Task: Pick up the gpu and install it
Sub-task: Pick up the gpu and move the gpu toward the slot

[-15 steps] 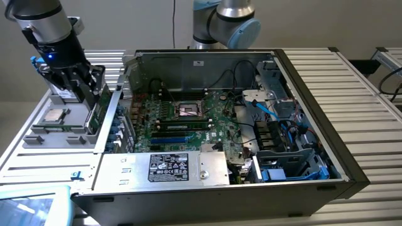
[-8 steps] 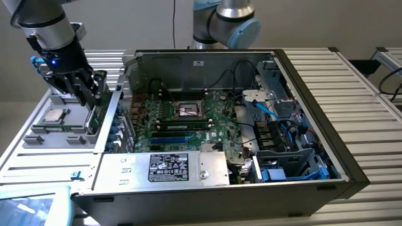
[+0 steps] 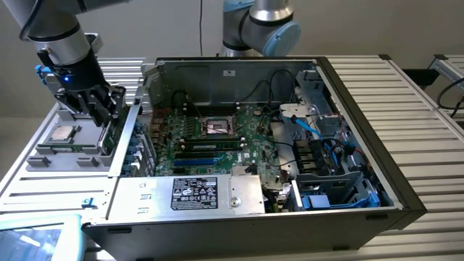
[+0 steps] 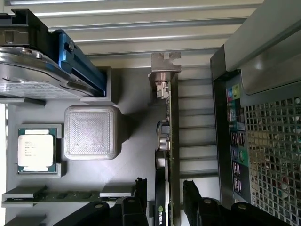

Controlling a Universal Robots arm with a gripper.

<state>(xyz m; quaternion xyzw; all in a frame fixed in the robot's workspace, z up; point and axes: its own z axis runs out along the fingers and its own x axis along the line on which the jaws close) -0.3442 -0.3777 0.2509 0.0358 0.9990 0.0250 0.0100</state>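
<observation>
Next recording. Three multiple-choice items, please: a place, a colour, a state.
1. Where is the gpu? A. standing on edge in the grey tray beside the case; B. plugged in inside the case; C. flat on the floor.
2. Colour of the rail on the drive? A. red; B. blue; C. yellow.
3. The hand is: A. shut, empty; B. shut on the drive; C. open, fingers either side of the gpu.
Key: A, it stands in a tray slot; B, rail is blue; C, fingers apart, card between.
</observation>
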